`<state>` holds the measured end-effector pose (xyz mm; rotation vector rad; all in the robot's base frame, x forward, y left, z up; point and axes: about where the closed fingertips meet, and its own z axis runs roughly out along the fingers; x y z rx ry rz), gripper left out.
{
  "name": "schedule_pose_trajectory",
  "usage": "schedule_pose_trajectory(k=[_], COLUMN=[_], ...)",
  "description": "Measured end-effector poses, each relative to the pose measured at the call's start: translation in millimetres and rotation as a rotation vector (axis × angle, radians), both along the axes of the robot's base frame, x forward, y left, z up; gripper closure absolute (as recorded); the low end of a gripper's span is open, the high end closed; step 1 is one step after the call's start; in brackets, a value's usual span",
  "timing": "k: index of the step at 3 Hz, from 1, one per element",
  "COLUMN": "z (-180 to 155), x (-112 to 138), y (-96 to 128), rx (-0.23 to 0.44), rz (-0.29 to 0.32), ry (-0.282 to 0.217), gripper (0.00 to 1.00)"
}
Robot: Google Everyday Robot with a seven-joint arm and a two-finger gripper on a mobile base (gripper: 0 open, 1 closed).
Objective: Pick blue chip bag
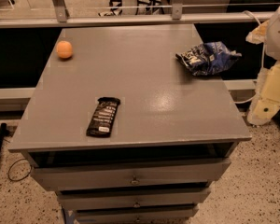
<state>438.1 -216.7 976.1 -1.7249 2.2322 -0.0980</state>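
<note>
The blue chip bag (207, 57) lies crumpled on the grey cabinet top (140, 78), near its right edge toward the back. It is shiny dark blue with white lettering and black patches. My arm shows at the right edge of the camera view, off the side of the cabinet. My gripper (269, 97) is the cream-coloured part hanging there, to the right of the bag and lower than it, apart from it. It holds nothing that I can see.
An orange ball (64, 49) sits at the back left of the top. A flat black bar wrapper (103, 116) lies near the front. Drawers (133, 174) stand slightly open below. A rail (130, 18) runs behind.
</note>
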Motion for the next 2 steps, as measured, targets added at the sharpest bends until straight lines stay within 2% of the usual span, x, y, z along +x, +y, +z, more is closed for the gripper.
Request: schedule_pose_trajectory(k=[1, 2], z=[0.0, -0.1], x=[0.0, 16.7], y=[0.0, -9.0], rx=[0.0, 0.013], rz=[0.0, -0.013], ry=[0.0, -0.028], gripper=[0.0, 0.0])
